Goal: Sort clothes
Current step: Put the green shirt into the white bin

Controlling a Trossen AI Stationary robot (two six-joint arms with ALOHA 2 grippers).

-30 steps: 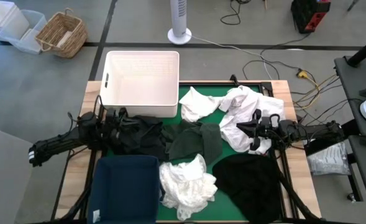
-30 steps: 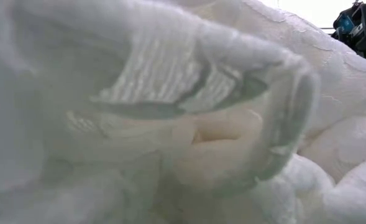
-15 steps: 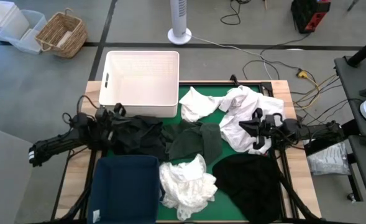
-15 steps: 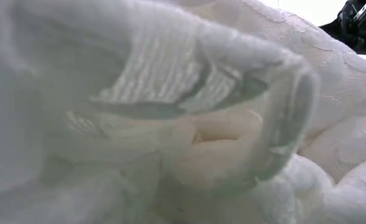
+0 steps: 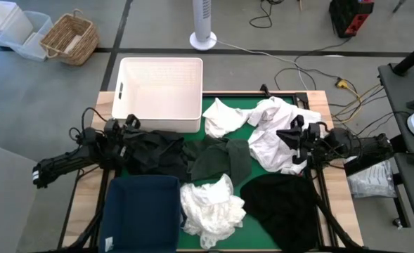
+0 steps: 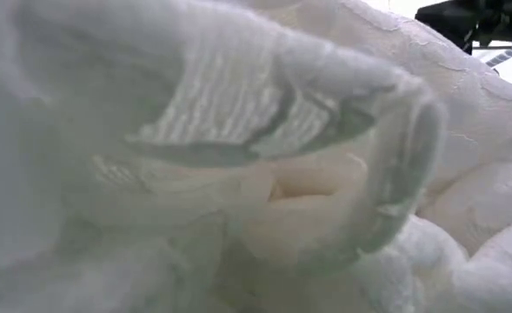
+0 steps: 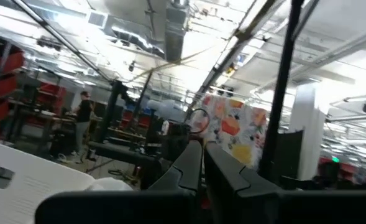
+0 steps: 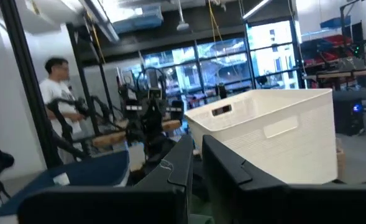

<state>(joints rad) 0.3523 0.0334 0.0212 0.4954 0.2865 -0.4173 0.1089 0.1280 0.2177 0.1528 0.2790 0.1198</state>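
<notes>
A grey workshop floor surrounds my bench (image 5: 105,98), whose middle is covered by a green mat (image 5: 224,144); a wicker basket (image 5: 69,39), a standing fan (image 5: 203,24) and loose cables lie on the floor beyond it. Judging by how things lie, the sorting has hardly begun: the white lattice basket (image 5: 161,95) at the far side looks empty, and so does the navy bin (image 5: 142,213) at the near left corner, while all the clothes are spread on the mat. A black garment (image 5: 154,153) lies just beside my left jaws (image 5: 131,131), a dark green one (image 5: 221,160) sits in the middle, two white pieces (image 5: 221,116) (image 5: 273,133) lie toward the far right, another white heap (image 5: 210,204) is near the front, and a black piece (image 5: 284,204) is at the near right. My right jaws (image 5: 296,142) hang at the edge of the large white garment. Both wrist views show my fingers (image 7: 192,165) (image 8: 192,162) pressed close together with nothing between them, so both pairs of jaws are clenched and hold no cloth. White fabric (image 6: 238,156) fills the low view almost entirely. A person (image 8: 58,93) stands in the room behind, among racks and glass doors. Every piece is left to be lifted and dropped into its container.
</notes>
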